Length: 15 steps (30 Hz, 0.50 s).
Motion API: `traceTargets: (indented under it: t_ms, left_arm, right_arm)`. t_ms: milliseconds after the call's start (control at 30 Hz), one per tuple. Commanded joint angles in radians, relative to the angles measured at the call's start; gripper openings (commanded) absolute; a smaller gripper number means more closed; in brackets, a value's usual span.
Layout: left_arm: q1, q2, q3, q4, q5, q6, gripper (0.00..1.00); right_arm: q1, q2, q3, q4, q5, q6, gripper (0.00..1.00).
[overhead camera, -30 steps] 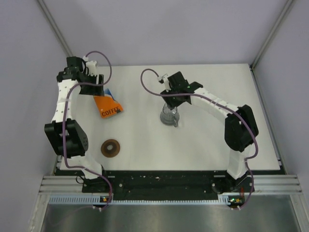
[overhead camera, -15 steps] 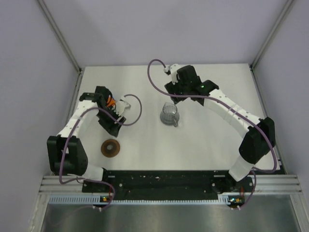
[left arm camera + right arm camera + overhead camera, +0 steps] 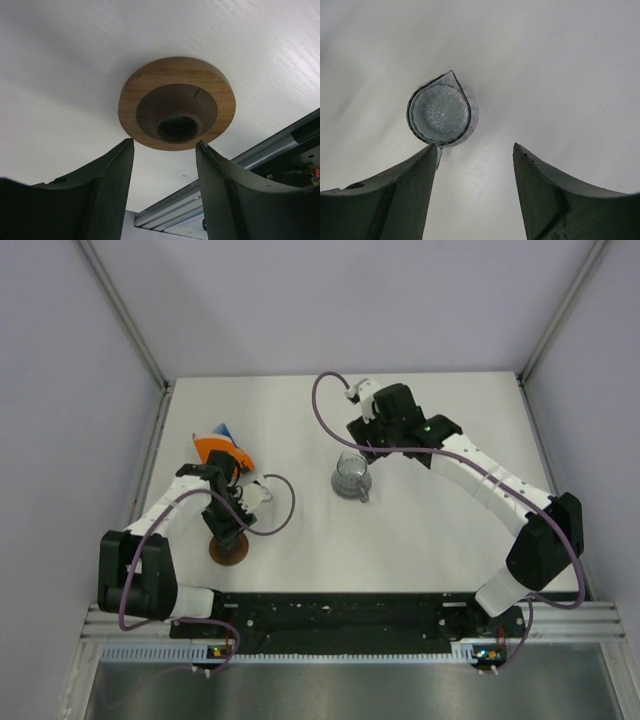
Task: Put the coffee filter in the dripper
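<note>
The dripper [image 3: 229, 548] [image 3: 177, 102] is a round dark-brown wooden ring with a centre hole, lying on the white table near the front left. My left gripper [image 3: 224, 528] [image 3: 165, 145] hovers just beside and above it, open, with nothing between its fingers. My right gripper [image 3: 368, 445] [image 3: 475, 146] stands open and empty a little behind the clear cup [image 3: 349, 478] [image 3: 440, 109]. The coffee filter is out of view in every frame.
An orange pack printed with letters [image 3: 222, 452] lies behind the left gripper at the left of the table. The metal rail [image 3: 240, 170] of the table's front edge runs close in front of the dripper. Grey walls enclose the table on three sides.
My left arm has swung from the back-left corner, past the orange pack, forward to the dripper. My right gripper has risen just behind the clear cup.
</note>
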Motion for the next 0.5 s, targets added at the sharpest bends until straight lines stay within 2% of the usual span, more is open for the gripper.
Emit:
traceTargets:
  t_ms: [0, 167, 267, 367, 400, 467]
  left_arm:
    - [0.002, 0.001, -0.037, 0.119, -0.033, 0.022, 0.57]
    - [0.002, 0.013, -0.113, 0.243, -0.097, 0.017, 0.54]
    - [0.000, 0.027, -0.162, 0.334, -0.079, 0.008, 0.54]
    - [-0.007, 0.036, -0.198, 0.384, -0.041, 0.007, 0.48]
    - [-0.009, 0.034, -0.209, 0.397, -0.037, 0.008, 0.41]
    - [-0.015, 0.033, -0.212, 0.394, -0.022, 0.010, 0.14]
  right_arm:
    - [0.010, -0.073, -0.001, 0.033, 0.008, -0.008, 0.63]
    - [0.010, -0.084, -0.001, 0.038, -0.015, -0.008, 0.63]
    - [0.010, -0.087, -0.006, 0.042, -0.026, -0.007, 0.63]
    - [0.010, -0.090, -0.004, 0.042, -0.030, 0.000, 0.63]
    - [0.010, -0.093, -0.004, 0.044, -0.034, 0.003, 0.63]
    - [0.012, -0.101, -0.006, 0.048, -0.044, 0.007, 0.63]
